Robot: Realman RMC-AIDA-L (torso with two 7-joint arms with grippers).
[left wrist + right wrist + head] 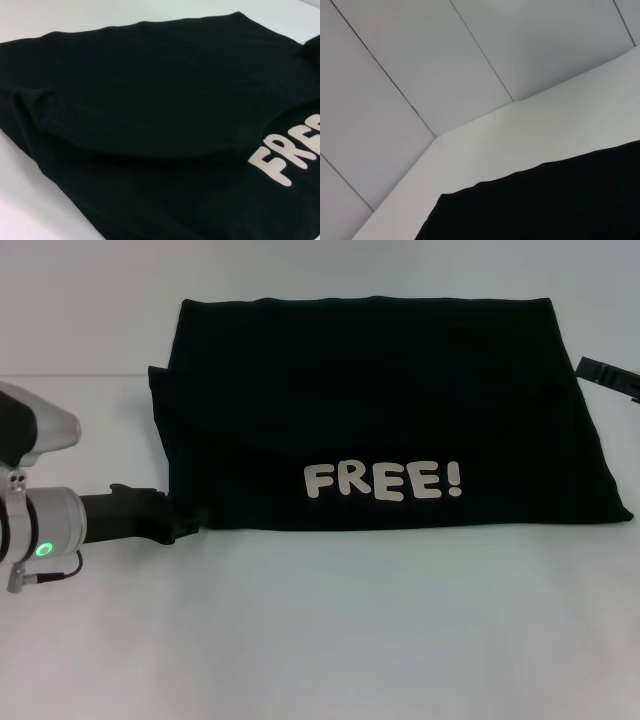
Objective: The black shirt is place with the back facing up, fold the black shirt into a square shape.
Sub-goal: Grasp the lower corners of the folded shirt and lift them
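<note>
Right now we see the black shirt lying folded on the white table, its "FREE!" print on top. Our left gripper touches its near left corner; we cannot tell if it grips. A loose hold could let the fold slip open.

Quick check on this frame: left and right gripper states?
Left gripper: at the near left corner of the black shirt; open or shut cannot be told.
Right gripper: only partly visible at the shirt's far right edge; open or shut cannot be told.
</note>
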